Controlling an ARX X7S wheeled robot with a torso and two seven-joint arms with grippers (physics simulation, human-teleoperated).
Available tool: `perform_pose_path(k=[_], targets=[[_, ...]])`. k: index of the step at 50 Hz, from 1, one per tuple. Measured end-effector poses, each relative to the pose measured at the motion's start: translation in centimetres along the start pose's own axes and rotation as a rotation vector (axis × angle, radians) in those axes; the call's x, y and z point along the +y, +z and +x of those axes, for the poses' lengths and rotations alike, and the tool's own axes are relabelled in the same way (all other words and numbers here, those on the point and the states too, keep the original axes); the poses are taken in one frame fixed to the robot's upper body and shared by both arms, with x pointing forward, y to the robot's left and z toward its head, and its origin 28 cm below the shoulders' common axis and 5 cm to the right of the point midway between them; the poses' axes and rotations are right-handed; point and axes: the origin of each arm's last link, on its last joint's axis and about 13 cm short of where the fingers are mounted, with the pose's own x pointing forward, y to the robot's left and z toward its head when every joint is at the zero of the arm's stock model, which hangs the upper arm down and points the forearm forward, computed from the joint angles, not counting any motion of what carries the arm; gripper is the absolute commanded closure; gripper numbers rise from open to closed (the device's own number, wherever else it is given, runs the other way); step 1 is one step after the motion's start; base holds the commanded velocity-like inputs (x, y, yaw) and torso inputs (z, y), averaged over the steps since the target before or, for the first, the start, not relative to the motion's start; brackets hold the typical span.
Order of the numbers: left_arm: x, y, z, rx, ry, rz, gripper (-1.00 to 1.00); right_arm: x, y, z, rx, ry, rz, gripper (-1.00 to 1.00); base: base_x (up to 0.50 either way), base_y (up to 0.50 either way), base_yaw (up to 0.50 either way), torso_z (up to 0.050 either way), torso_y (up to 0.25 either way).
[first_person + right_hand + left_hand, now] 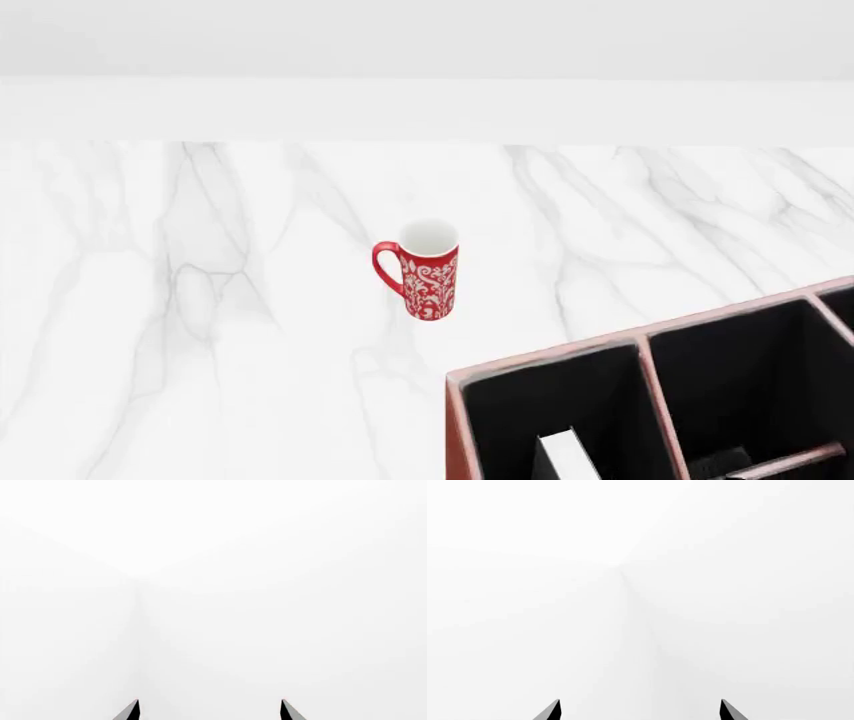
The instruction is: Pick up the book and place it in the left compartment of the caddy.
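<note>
The reddish-brown caddy (pixel 545 358) stands at the lower right of the head view, cut off by the frame edge. Its left compartment (pixel 514 420) is black inside. The book (pixel 566 456), black with white page edges, stands upright inside that compartment, and only its top shows. My left gripper (pixel 640 711) is open and empty, facing a blank white wall. My right gripper (pixel 209 711) is also open and empty, facing white walls. Neither arm shows in the head view.
A red patterned mug (pixel 422 268) stands upright on the white marble counter (pixel 200 330), beyond and left of the caddy. The counter ends at a white wall behind. The caddy's smaller divided sections (pixel 747 380) lie to the right.
</note>
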Motion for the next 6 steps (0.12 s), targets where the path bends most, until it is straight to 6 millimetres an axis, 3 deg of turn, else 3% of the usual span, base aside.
perform_pose_path(k=[6], targets=[[0.01, -0.01, 0.00, 0.000, 0.000, -0.001, -1.00, 0.50, 0.65, -0.07, -0.020, 0.023, 0.010, -1.00, 0.00, 0.00, 0.00, 0.000, 0.000]])
